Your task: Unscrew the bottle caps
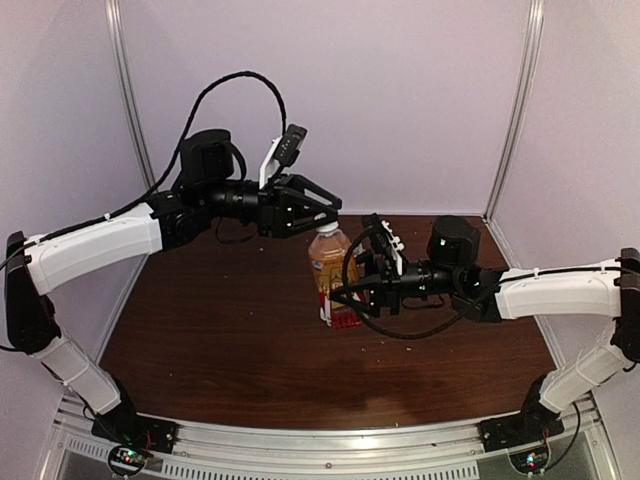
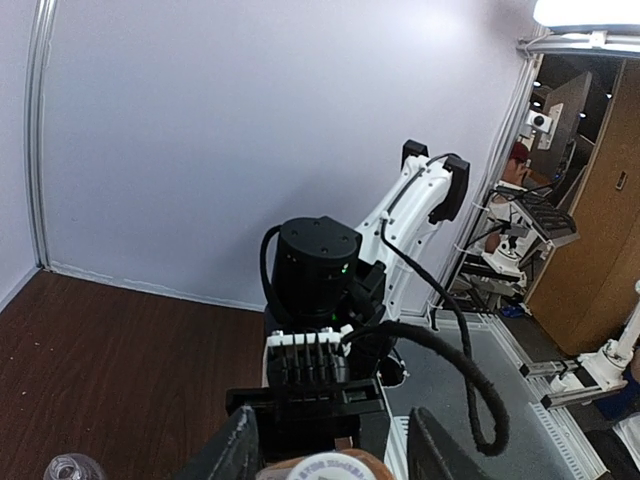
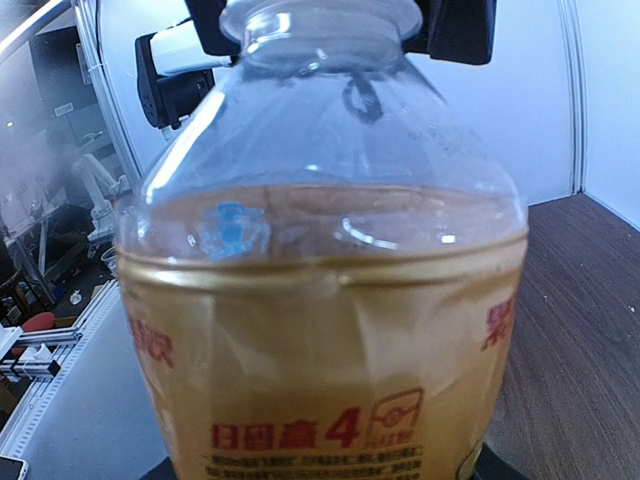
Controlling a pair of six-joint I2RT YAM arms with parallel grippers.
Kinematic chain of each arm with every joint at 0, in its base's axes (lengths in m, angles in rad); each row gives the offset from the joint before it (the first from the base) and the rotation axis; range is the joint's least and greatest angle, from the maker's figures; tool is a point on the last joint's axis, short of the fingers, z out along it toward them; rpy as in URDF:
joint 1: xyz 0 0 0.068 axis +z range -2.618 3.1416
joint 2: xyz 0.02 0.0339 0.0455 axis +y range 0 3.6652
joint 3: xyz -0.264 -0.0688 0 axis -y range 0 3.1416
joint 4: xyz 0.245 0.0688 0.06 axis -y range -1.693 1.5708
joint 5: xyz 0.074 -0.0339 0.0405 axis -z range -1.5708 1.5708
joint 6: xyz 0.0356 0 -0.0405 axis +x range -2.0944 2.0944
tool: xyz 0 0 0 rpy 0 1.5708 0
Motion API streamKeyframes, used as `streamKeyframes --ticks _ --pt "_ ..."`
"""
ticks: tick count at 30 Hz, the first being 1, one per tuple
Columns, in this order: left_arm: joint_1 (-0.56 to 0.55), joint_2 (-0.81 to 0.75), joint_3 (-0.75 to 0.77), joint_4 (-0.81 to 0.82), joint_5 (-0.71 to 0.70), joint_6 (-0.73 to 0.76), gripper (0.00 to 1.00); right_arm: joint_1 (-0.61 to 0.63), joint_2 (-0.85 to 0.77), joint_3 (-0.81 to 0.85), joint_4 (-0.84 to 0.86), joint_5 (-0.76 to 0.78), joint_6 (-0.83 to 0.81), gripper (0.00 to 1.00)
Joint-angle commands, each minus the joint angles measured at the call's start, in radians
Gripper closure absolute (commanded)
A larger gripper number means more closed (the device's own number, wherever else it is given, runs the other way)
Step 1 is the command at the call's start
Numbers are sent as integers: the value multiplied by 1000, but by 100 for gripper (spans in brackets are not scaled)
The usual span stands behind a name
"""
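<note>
The amber bottle (image 1: 332,280) with a red label is held upright in the air above the brown table (image 1: 220,340). Its white cap (image 1: 325,229) is on the neck. My right gripper (image 1: 352,290) is shut on the bottle's lower body, and the bottle (image 3: 320,300) fills the right wrist view. My left gripper (image 1: 322,212) is open, level with the cap. In the left wrist view its fingers (image 2: 236,450) stand apart on either side of the cap (image 2: 330,470), not touching it. A clear round rim (image 2: 72,467), perhaps the clear bottle's top, shows at the lower left. The second cap is out of view.
White enclosure walls stand behind and on both sides of the table. A metal rail (image 1: 330,445) runs along the near edge. The right arm's black cable (image 1: 400,335) loops over the table beside the bottle. Small crumbs lie scattered on the wood.
</note>
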Motion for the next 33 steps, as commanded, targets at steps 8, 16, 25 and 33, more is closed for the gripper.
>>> streamKeyframes --ticks 8,16,25,33 --pt "-2 17 31 18 18 -2 53 -5 -14 18 15 -21 -11 63" --pt "-2 30 33 0 30 -2 65 -7 -18 24 -5 -10 -22 64" --pt "-2 24 42 -91 -55 -8 100 -8 -39 44 -103 133 -89 65" --pt "-42 2 69 -221 -417 -113 100 -8 -52 63 -185 355 -191 65"
